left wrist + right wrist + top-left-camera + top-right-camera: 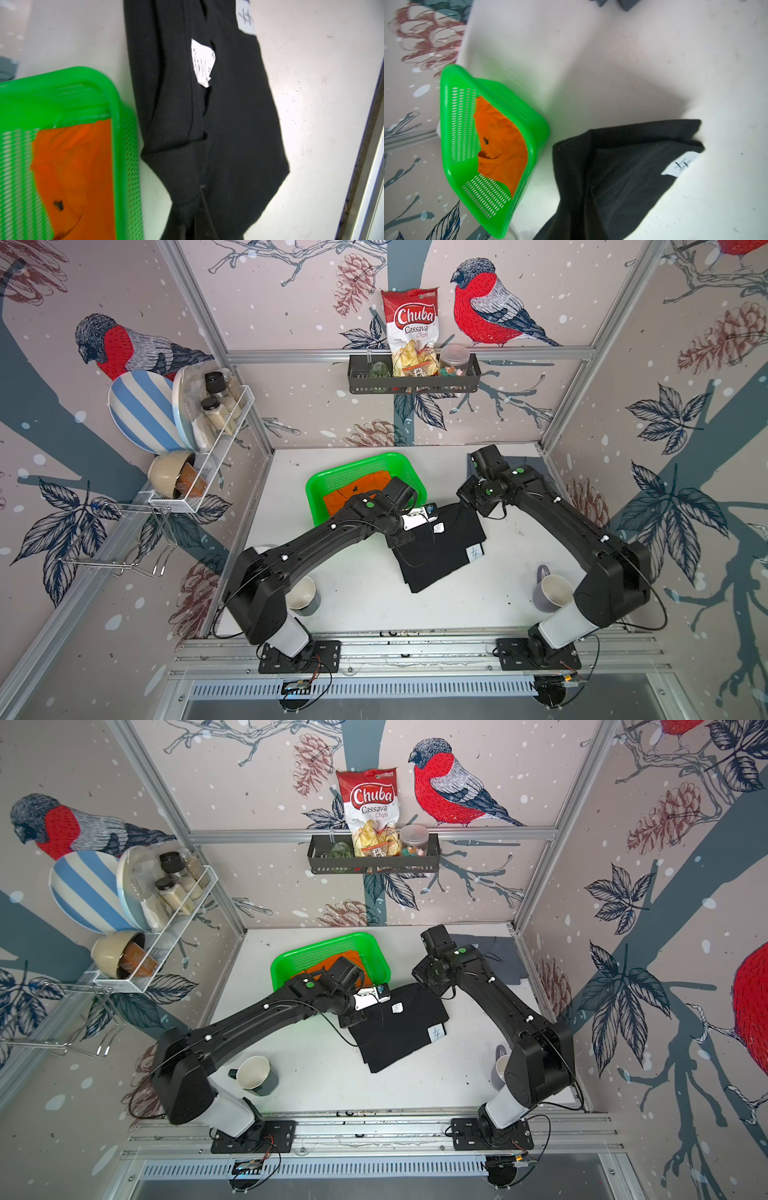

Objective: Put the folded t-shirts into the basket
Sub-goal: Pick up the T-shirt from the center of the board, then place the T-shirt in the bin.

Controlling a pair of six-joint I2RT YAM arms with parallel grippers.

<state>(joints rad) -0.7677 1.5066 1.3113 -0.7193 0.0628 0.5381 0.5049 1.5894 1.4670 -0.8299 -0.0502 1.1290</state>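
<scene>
**A:** Where is the black t-shirt (440,547) (399,1031)?

**B:** Held up above the table (365,605), just beside the green basket (312,495) (276,969). Its white paper tag (476,552) (681,165) sits at the edge away from the basket.

**A:** And the left gripper (401,539) (352,1019)?

**B:** It is clenched on the shirt's corner nearest the basket. In the left wrist view the black t-shirt (228,124) narrows into a bunch where the dark fingers (199,207) pinch it.

**A:** The right gripper (465,502) (422,979)?

**B:** It is closed at the shirt's far corner. Its fingertips are lost against the dark cloth, but in the right wrist view the black t-shirt (623,176) rises in a tent toward the camera, so it seems to be pinching it too.

**A:** Is anything in the basket?

**B:** The orange t-shirt (340,499) (79,166) (502,141) lies flat on the bottom. The left forearm crosses above the basket's near side.

**A:** And the third shirt?

**B:** The grey-blue t-shirt (498,959) lies on the table near the back right corner, partly hidden behind the right arm and well apart from the basket.
</scene>
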